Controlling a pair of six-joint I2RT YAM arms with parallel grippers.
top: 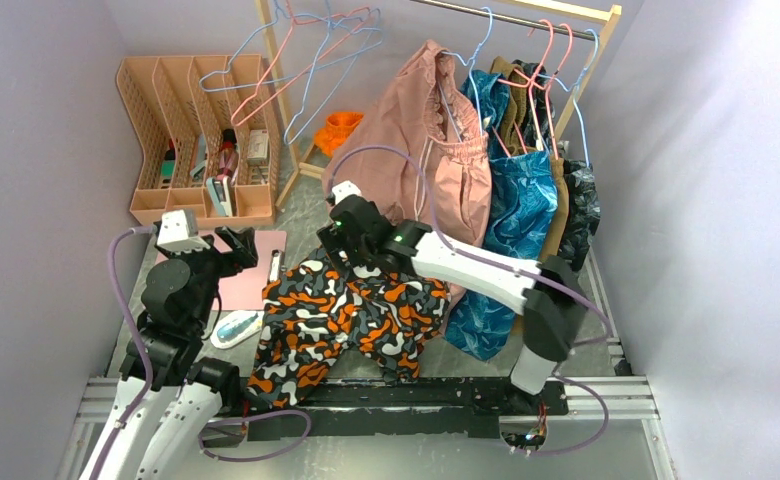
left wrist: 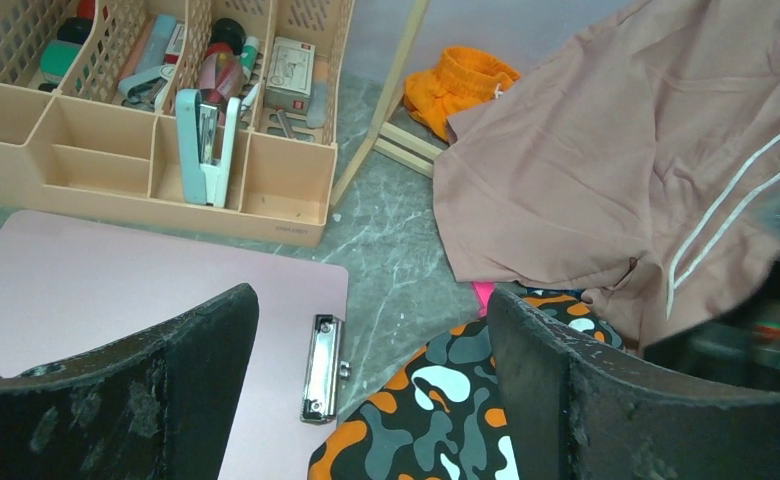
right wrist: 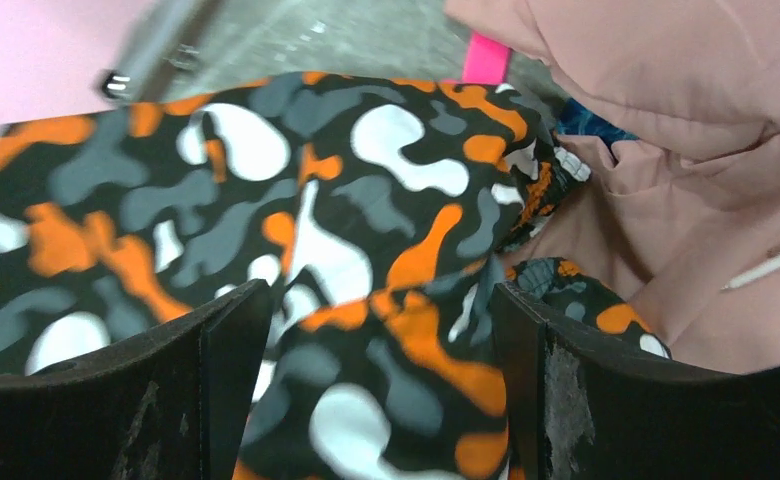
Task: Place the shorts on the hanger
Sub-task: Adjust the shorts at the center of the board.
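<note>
Camo shorts (top: 341,315) lay crumpled on the table, not on any hanger, with both claws spread wide.

The right gripper (right wrist: 381,390) hovered right over the far edge of the shorts, fingers (right wrist: 576,400) wide apart with only the print showing between them, nothing pinched. The left gripper (left wrist: 371,400) sat just left of the shorts over a pink clipboard (left wrist: 116,290), also gaping with nothing in it. A bare light-blue hanger (top: 331,93) hung well behind the shorts on the rack's end post, among some pink ones. A dusty-pink garment (top: 436,140) drooped down from the rail to touch the shorts' far right corner, and a blue leaf-print one (top: 511,220) hung just right of them. The peach desk organizer (top: 196,130) stood behind and to their left.
</note>
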